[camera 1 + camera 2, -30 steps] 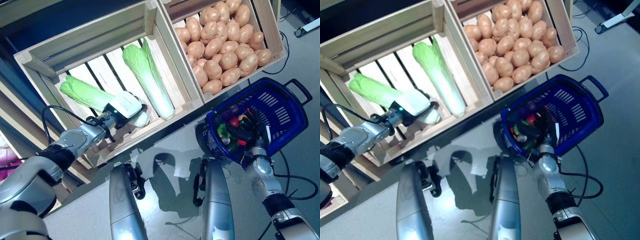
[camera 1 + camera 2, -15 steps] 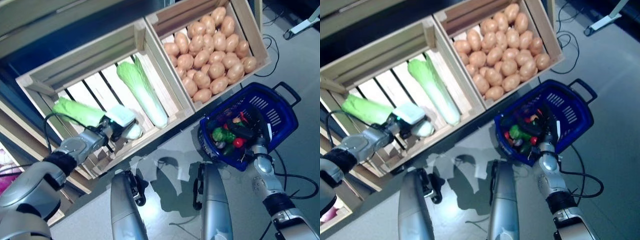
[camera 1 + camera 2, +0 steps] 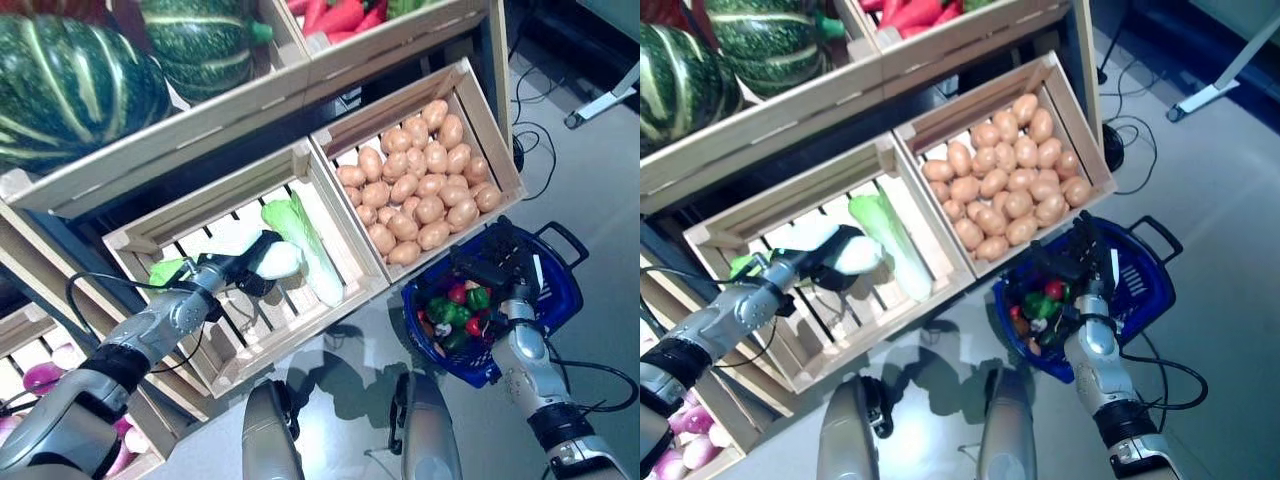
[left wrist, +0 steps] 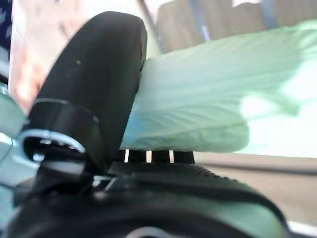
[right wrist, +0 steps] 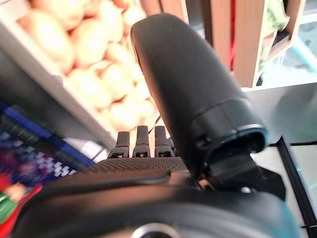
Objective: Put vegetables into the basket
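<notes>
My left hand (image 3: pixel 243 273) reaches into the wooden crate (image 3: pixel 225 350) on the stand's lower row and is shut on the white end of a pale green napa cabbage (image 3: pixel 274 261). In the left wrist view the thumb (image 4: pixel 94 79) presses against the cabbage (image 4: pixel 208 109). A second cabbage (image 3: pixel 309 250) lies just to the right of it in the same crate. The blue plastic basket (image 3: pixel 572 292) stands on the floor at the right, with green and red vegetables (image 3: pixel 452 310) in it. My right hand (image 3: pixel 497 268) is over the basket's far side with straight fingers.
Another wooden crate (image 3: pixel 495 135) stands right beside the basket. An upper wooden shelf (image 3: pixel 200 125) overhangs the crates. Grey floor lies in front of the stand. A white stand foot (image 3: pixel 605 103) and cables lie on the floor at far right.
The whole picture has shifted: the camera moved back and up, so the upper shelf now shows. My left hand has closed on the cabbage, now closer to the second one. The right hand stays over the basket.
</notes>
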Motion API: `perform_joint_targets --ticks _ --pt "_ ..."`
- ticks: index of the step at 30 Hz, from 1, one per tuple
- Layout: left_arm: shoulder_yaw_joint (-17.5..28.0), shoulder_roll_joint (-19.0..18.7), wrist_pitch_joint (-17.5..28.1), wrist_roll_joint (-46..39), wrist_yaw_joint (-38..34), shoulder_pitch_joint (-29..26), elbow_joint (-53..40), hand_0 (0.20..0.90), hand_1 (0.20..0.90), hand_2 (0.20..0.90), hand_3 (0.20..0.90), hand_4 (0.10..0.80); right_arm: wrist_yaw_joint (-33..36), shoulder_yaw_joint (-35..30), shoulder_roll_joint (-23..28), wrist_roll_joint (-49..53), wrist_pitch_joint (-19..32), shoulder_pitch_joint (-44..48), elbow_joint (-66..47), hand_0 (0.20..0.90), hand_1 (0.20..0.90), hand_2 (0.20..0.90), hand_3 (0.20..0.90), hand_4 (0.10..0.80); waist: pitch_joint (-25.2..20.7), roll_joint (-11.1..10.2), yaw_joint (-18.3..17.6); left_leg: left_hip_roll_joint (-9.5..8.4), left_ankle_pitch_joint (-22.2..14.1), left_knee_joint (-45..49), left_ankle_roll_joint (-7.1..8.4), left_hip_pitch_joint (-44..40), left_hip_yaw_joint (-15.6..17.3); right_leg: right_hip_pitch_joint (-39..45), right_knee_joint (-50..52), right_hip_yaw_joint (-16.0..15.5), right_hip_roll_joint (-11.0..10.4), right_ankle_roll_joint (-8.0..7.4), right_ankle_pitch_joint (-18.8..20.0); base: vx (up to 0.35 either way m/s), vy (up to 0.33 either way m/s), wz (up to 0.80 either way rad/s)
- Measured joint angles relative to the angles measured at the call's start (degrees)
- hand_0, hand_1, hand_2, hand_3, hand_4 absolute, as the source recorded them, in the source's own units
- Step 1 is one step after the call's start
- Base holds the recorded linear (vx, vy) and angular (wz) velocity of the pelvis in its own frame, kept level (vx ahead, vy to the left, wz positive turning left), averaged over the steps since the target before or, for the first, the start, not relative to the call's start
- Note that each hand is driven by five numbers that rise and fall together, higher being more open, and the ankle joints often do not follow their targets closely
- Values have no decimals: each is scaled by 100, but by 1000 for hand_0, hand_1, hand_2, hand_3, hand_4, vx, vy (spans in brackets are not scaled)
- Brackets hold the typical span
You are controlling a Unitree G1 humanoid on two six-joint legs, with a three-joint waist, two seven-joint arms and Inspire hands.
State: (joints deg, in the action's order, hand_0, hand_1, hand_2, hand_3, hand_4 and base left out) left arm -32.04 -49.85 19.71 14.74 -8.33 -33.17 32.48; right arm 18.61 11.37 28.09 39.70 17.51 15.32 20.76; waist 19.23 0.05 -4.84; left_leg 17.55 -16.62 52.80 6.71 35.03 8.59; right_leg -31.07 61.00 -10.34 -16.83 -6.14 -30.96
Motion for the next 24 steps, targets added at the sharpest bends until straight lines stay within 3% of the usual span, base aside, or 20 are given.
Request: perform_joint_targets --ticks 2,6,9,12,16,19,24 --pt "327 130 29 -396 286 160 -65 300 300 300 300 400 -6 -2 -30 -114 0 9 -48 900 900 900 900 800 -5 6 33 -46 43 -166 15 -160 11 177 -135 -60 -23 -7 13 45 -34 8" --pt "514 251 82 -1054 779 574 -264 300 300 300 300 400 -17 -24 -165 -114 0 -31 -86 900 900 900 900 800 -30 0 89 -73 153 -662 53 -712 105 707 -621 -162 29 -35 124 39 -37 2" --pt "810 602 80 -1932 1371 809 -377 300 300 300 300 400 -318 -132 -204 -116 0 -51 -103 900 900 900 900 800 -126 66 120 -105 286 -1077 70 -1021 137 1061 -1077 -293 92 -63 283 55 -63 4" --pt "1301 1184 -17 -3239 2075 1104 -668 300 300 300 300 400 -1187 -157 -223 -134 -2 -130 -231 900 900 900 900 800 -189 62 150 -163 580 -1828 77 -1522 253 1481 -1773 -343 213 -79 576 88 -57 -5" --pt "1353 1583 -241 -4132 2561 1131 -995 300 300 300 300 400 -2326 -97 -220 -156 -120 -156 -311 900 900 900 900 800 -350 32 222 -206 964 -2718 100 -2143 402 2028 -2633 -460 383 -95 948 123 -49 -4" --pt "1360 1913 -482 -4803 2797 1137 -1247 300 300 300 300 400 -3279 16 -94 -131 -649 -149 -305 900 900 900 900 800 -645 19 235 -317 1438 -3882 124 -2900 480 2736 -3690 -597 580 -139 1380 135 -31 1" --pt "1361 2024 -514 -5169 2845 1150 -1449 300 300 300 300 400 -4218 334 50 -91 -1376 -108 -298 900 900 900 900 800 -1135 -63 249 -423 1757 -4803 136 -3468 607 3276 -4656 -650 738 -223 1782 91 -2 -3"
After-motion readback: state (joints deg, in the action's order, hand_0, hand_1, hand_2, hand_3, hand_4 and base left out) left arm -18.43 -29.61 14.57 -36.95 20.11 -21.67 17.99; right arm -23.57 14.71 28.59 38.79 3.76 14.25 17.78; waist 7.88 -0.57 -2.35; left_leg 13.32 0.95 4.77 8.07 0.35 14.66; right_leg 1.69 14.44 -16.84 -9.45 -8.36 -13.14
